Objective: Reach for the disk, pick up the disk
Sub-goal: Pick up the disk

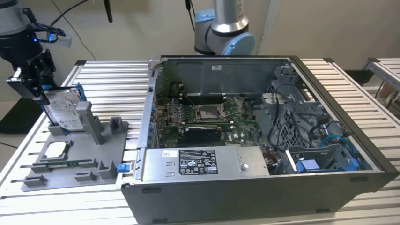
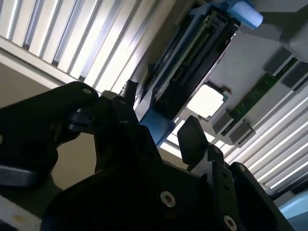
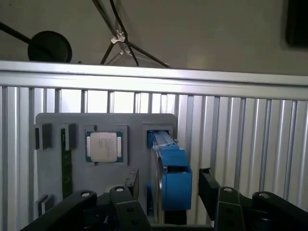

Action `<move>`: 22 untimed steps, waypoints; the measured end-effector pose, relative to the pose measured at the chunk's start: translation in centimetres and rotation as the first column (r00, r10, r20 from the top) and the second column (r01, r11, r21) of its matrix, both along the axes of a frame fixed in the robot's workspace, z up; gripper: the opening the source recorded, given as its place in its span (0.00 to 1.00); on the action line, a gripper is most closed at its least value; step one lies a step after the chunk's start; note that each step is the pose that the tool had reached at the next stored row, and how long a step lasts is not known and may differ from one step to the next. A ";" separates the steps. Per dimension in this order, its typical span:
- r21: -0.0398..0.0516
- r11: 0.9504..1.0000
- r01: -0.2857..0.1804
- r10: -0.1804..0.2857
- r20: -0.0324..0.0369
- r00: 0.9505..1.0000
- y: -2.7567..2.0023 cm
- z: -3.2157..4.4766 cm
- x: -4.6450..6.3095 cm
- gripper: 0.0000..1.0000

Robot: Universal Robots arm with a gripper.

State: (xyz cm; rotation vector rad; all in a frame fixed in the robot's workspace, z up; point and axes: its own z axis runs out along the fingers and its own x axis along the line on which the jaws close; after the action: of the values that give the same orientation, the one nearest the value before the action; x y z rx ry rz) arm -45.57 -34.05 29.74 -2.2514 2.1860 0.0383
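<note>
1. One black two-fingered claw (image 1: 39, 93) hangs at the exterior view's left, right over the top edge of the disk. In both wrist views it is released: one finger (image 3: 207, 185) stands on each side of the disk's blue end, and a slit of daylight shows between pad and plastic.
2. One disk (image 1: 62, 112), a flat rectangular silver hard drive with a white printed label in a thin blue plastic bracket. It stands on edge and leans slightly in a slot at the far end of the grey plate, at the exterior view's left.
3. In the exterior view the disk shows its silver face, its white label and a strip of blue bracket along one side. In the first wrist view it is seen edge-on (image 3: 166, 144), a narrow body capped by a blocky blue end between the fingers. In the second wrist view (image 2: 192, 62) a dark side with a thin green board edge shows, and the blue bracket tip sits in the claw (image 2: 160, 109).
4. One flat grey plastic fixture plate (image 1: 93, 154) with raised blocks lies on the table.
5. One small square silver chip (image 1: 55, 149) sits in a recess of the plate, near the disk.
6. One thin green memory stick (image 1: 62, 164) lies on the plate just beside the chip.
7. One open grey metal computer case (image 1: 250, 197) lies at the centre, well apart from the disk.
8. One slatted aluminium table (image 1: 350, 79) carries the plate and the case.
</note>
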 end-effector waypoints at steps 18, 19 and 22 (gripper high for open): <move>0.017 1.000 0.000 0.000 0.007 1.000 0.00 -2.67 0.0 1.00; 0.018 1.000 0.000 0.000 0.008 1.000 0.00 -2.78 0.0 1.00; 0.025 1.000 0.000 0.000 0.010 1.000 0.00 -3.01 0.0 1.00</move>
State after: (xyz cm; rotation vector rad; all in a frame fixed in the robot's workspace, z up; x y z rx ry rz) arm -45.56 -34.05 26.73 -2.2335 2.1679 0.0534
